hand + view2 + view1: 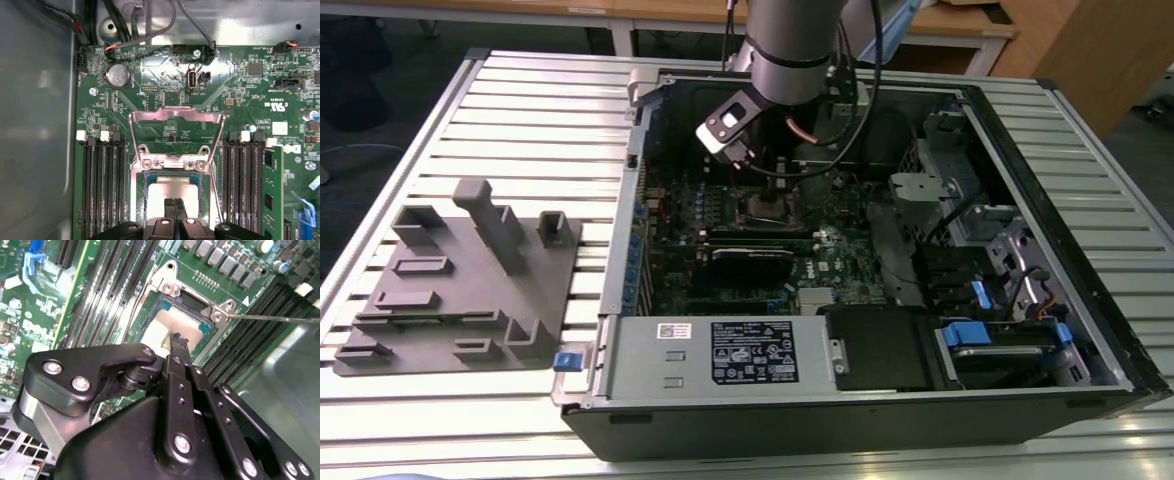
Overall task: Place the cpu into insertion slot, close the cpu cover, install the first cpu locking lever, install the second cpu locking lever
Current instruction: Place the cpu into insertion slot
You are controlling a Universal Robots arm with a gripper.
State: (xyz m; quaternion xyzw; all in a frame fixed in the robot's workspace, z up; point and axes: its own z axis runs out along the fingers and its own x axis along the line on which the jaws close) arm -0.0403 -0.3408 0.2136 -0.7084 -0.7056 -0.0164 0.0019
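Toward the upper middle of the exterior view, the arm (790, 45) reaches down into the open computer case (854, 425), which lies on a slatted table (520, 110). Its fingers hide part of the insertion slot (767, 208), which shows as a small dark square. A grey fixture plate (454, 290) sits at the left of that frame, well apart from the case.

In the first wrist view the gripper (174, 204) has its two fingers pressed flat together with nothing between them, and their tips lie over the cpu (172, 189). Whether they touch its top cannot be told. The gripper body cuts off part of the cpu and of the slot's rim.

The cpu lies flat within the slot, pale metal top upward. It is square, with no long axis, and its edges run parallel to the long black memory slots (105, 185) on either side. The cpu cover (175, 116) is swung open off the slot, with green board visible through its cut-out; how steeply it stands cannot be told. In the second wrist view a thin wire lever (280, 318) runs straight away from the slot's corner and is cut off at the frame edge.
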